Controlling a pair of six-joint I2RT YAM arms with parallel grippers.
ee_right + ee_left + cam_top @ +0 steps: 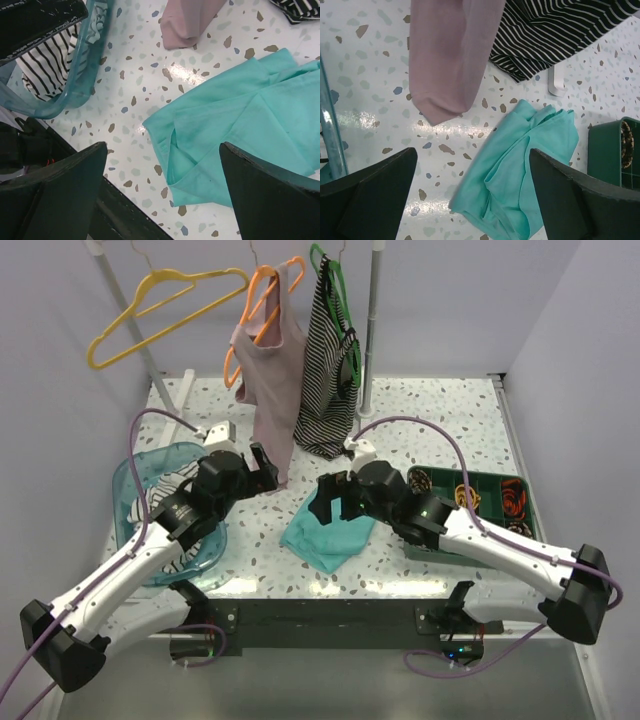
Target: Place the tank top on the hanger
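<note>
- White speckled surface (pixel 450 410) with pale walls on three sides; a clothes rack post (pixel 375 320) stands at the far edge.
- Left arm reaches from the near-left corner over a clear teal basket (pixel 130 475). Its left tool (pixel 266 470) hovers wide apart and holds nothing.
- Right arm stretches from the near-right corner toward the middle. Its right tool (pixel 320 502) is spread wide and empty, above a crumpled teal cloth (pixel 325 535).
- The tank top (pixel 45 65) lies bunched in the basket at the left edge. The hanger (pixel 160 300) hangs bare above the far-left corner.
- A pink top (pixel 270 370) on an orange hanger (pixel 262 290) and a dark striped top (pixel 330 370) on a green hanger (pixel 335 280) dangle between the tools and the far edge.
- A green tray (pixel 480 485) sits by the right edge; its contents are hard to make out.
- The left arm covers much of the tank top, and the rack's rail is cut off.
</note>
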